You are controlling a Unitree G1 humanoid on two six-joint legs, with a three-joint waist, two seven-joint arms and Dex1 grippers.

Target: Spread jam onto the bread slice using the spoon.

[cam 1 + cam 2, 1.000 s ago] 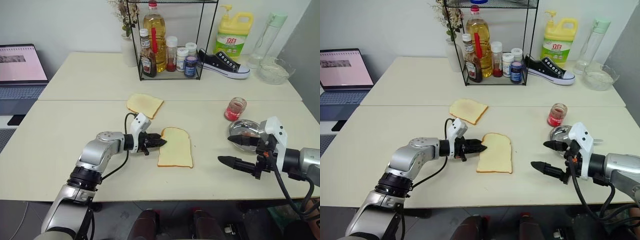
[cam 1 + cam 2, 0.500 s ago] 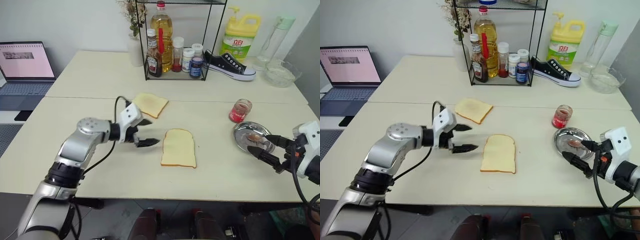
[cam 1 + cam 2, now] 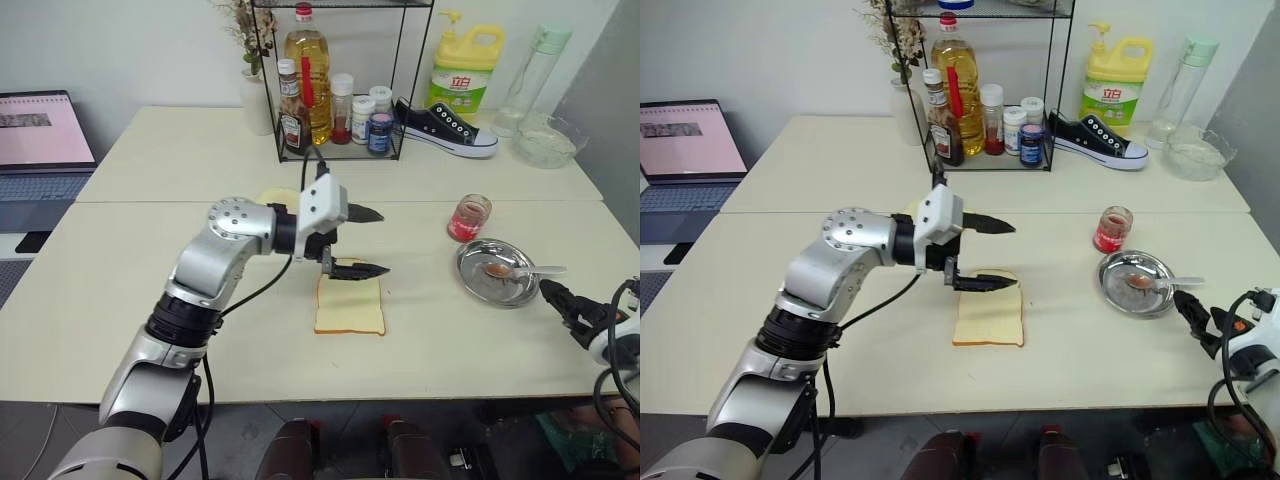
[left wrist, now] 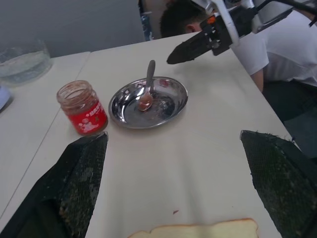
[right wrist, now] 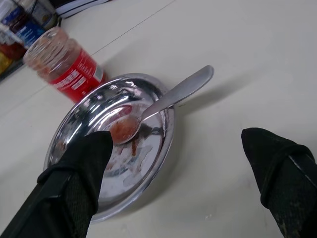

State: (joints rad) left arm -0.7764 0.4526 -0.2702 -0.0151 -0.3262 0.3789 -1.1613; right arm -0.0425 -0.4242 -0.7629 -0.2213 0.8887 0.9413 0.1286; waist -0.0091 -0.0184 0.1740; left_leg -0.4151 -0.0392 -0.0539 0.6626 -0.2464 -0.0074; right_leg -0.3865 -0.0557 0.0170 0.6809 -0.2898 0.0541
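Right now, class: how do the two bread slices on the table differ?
The near bread slice lies mostly in view at the table's front, below the open left gripper; the far bread slice lies behind, largely hidden by that arm. The near one is pale cream; the far one looks more golden. Both lie flat, bare of jam.

- Head stereo pair looks forward and down over the table (image 3: 120, 300).
- Left wrist view faces past its fingers toward the steel dish (image 4: 148, 101).
- Right wrist view sits close to that dish.
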